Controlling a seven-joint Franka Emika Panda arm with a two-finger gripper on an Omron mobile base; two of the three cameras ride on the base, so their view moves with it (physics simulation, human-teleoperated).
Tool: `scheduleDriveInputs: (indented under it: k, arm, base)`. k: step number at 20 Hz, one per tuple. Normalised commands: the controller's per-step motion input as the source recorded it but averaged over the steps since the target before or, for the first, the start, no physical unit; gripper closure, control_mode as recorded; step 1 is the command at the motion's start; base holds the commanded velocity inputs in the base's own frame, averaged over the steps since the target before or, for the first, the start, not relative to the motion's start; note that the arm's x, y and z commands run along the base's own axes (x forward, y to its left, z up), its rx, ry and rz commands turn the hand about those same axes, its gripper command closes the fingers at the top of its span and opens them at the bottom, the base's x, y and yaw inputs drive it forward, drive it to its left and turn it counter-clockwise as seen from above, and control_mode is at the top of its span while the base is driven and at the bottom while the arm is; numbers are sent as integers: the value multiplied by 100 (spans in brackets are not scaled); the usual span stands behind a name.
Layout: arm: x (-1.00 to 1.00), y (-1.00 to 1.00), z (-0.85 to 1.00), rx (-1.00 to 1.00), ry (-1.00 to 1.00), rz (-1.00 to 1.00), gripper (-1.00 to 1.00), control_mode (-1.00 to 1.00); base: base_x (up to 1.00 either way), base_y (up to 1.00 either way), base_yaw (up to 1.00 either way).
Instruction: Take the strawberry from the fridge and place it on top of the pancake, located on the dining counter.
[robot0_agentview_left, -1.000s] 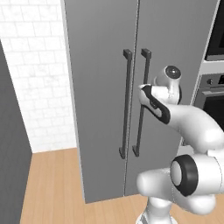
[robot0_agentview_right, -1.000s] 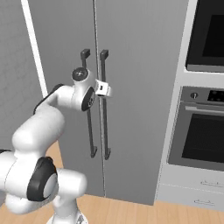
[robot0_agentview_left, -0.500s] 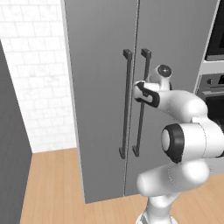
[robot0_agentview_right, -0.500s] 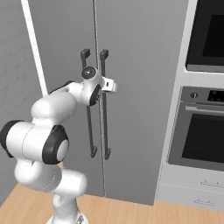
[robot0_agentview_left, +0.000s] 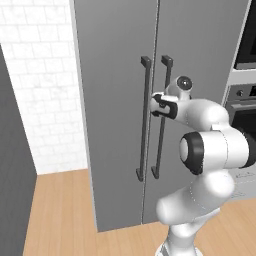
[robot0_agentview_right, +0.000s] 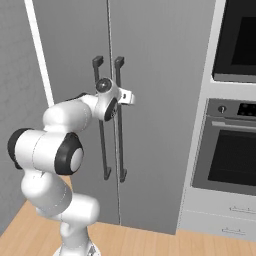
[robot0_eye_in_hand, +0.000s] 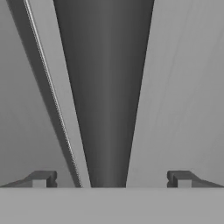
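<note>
Fridge (robot0_agentview_left: 115, 100) doors closed; strawberry not to be seen from here; gripper (robot0_eye_in_hand: 111, 178) at the handles, jaws wide apart, one dark bar handle (robot0_eye_in_hand: 105, 96) between the fingertips (robot0_eye_in_hand: 41, 178), nothing clamped; oven (robot0_agentview_right: 227, 155) just right of the fridge.

Light wood plank floor (robot0_agentview_left: 60, 210), grey two-door fridge (robot0_agentview_left: 115, 75) standing directly on it with both doors shut, oven cabinet column (robot0_agentview_right: 225, 150) on the floor just beside the fridge, robot base (robot0_agentview_right: 75, 247) on floor
</note>
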Motion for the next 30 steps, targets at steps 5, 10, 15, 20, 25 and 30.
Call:
scheduleDriveInputs:
  k: [5,10,15,20,25,30]
  arm:
    - [17,-8,-2,0,-3,0,100,-100]
    - [-9,-15,0,0,3,0,100,-100]
    - [-64,-66,0,8,8,-1,100,-100]
    - [-96,-79,0,12,10,-4,100,-100]
    - [-100,-83,0,13,6,-6,100,-100]
    - [-100,-98,0,15,1,-9,-100,-100]
  base:
    - [0,0,0]
    - [0,0,0]
    - [0,0,0]
    - [0,0,0]
    - [0,0,0]
    - [0,0,0]
